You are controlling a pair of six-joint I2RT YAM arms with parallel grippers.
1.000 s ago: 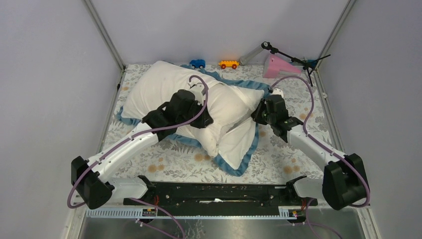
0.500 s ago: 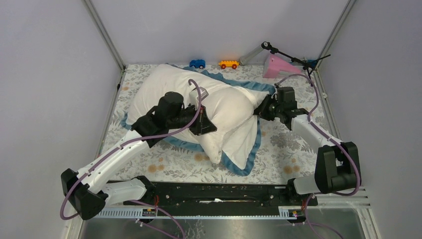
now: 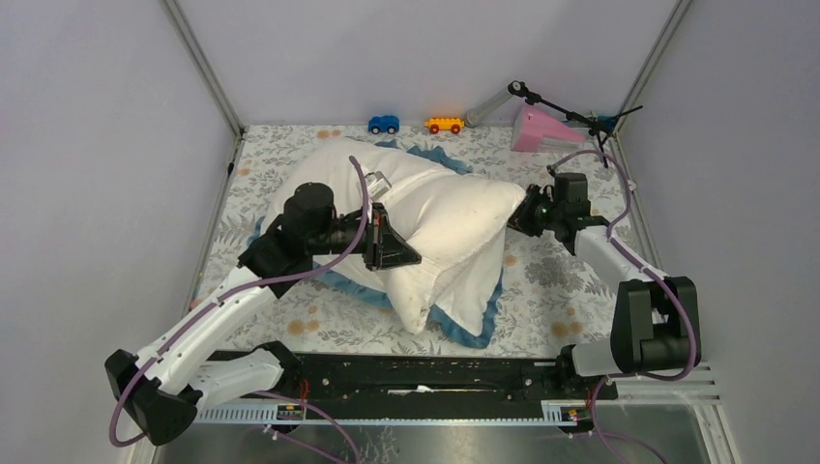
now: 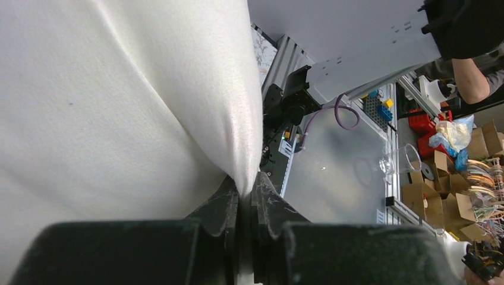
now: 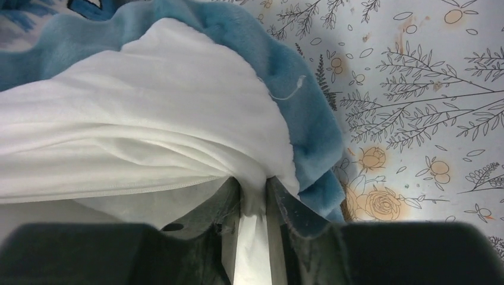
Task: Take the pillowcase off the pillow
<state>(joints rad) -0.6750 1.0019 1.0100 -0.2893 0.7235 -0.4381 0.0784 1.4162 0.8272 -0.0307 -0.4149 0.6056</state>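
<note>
The plump cream-white pillow [image 3: 450,208] lies across the middle of the table. It bulges up between my two arms. My left gripper [image 3: 408,254] is at its near side, shut on a pinched fold of the cream pillow [image 4: 148,101] that runs between the jaws of the left gripper [image 4: 245,185]. The pillowcase [image 3: 483,311] shows as white cloth with blue edging under and around the pillow. My right gripper [image 3: 517,220] is at the pillow's right end. In the right wrist view the right gripper [image 5: 254,199] is shut on the thin white cloth of the pillowcase [image 5: 148,136], beside its blue edging [image 5: 309,119].
A grey-and-orange floral cloth [image 3: 566,285] covers the table. Along the back edge stand a blue toy car [image 3: 383,124], an orange toy vehicle [image 3: 444,125] and a pink wedge [image 3: 540,130] with a black stand over it. Walls close in the left, right and back.
My left arm has risen with the pillow fold, and my right gripper has moved right and back with the pillowcase edge. The pillow now bulges higher between them.
</note>
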